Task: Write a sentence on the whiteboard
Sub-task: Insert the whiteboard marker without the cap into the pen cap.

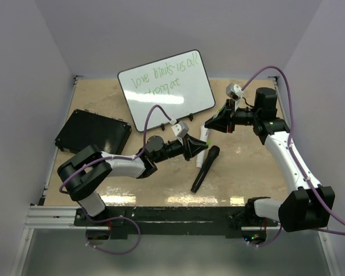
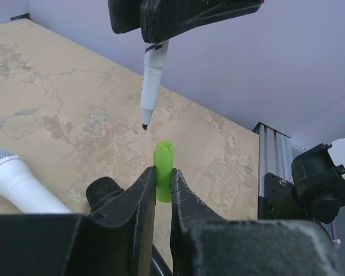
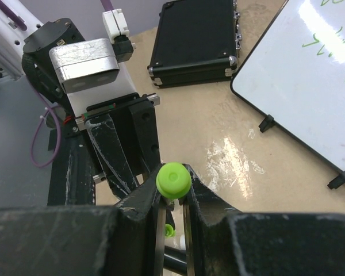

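The tan counter [image 1: 247, 172] carries everything. The largest thing on it is the whiteboard [image 1: 172, 98], which sits at about 12 o'clock in the overhead view, its long edges skewed a little so that its right end sits farther back. A black case [image 1: 93, 131] lies closed at about 9 o'clock, close to the board's lower left corner. The two arms reach in from opposite sides and meet near the centre of the counter, just below the board's lower right corner. The left end effector [image 2: 163, 183] has its fingers pressed in on a green cap [image 2: 163, 167], which stands upright between them with its open end up. The right end effector [image 3: 172, 198] comes in from about 2 o'clock and is pinched shut on a marker [image 2: 151, 80]. The marker points down with its dark tip just above the cap and slightly to the side, not touching it; its round green back end shows above the fingers in the right wrist view. A black microphone [image 1: 205, 168] lies at about 5 o'clock from the meeting point. A white microphone [image 2: 17, 184] lies just beside it, partly hidden under the left end effector. The sentence [image 1: 161, 77] is on the upper half of the whiteboard in thin green handwriting on two lines, roughly "love binds us all" over "stronger".
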### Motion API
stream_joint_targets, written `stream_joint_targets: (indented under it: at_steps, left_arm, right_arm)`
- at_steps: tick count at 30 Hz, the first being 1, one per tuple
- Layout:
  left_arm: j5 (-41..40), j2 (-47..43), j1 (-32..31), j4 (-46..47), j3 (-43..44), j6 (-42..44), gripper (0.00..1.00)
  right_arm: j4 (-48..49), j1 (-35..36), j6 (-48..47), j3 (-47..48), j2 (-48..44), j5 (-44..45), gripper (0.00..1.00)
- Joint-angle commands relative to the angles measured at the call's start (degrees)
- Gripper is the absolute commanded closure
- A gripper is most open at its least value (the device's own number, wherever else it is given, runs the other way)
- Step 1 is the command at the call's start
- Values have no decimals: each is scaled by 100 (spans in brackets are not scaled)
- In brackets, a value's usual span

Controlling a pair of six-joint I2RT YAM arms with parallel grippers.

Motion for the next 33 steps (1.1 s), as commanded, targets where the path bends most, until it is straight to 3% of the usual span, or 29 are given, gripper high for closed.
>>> stream_joint_targets:
  at_steps: [1,9,14,17,18,19,26,33]
  left_arm:
    - [-229,-38,-11,535,-136,171,100]
    - [-431,-179,-11,132,-215,531,100]
    - [-685,-538,-11,-782,-355,1277,100]
    - [-826,-793,-11,-1274,-662,1691,100]
    - [-827,-847,-11,-1397,-829,1805,100]
    - [-836,-882,-11,-1425,-908,1841,100]
    - [-844,-804,-11,-1355,-1348,1903,100]
    - [-1099,-628,-11,-1082,-1577,1780,100]
  right_arm:
    - [-24,4,-94,16,-207,64,100]
    - [-7,4,-103,-133,-313,161,100]
    - [238,4,10,-378,-243,171,100]
    - [1307,-4,825,-895,-111,-137,100]
    - [1712,-4,1533,-1054,-93,-225,100]
    - [2499,-4,1854,-1204,-67,-217,100]
    - [4271,180,3287,-1845,381,468,100]
    - [5054,593,4298,-2338,811,1364,100]
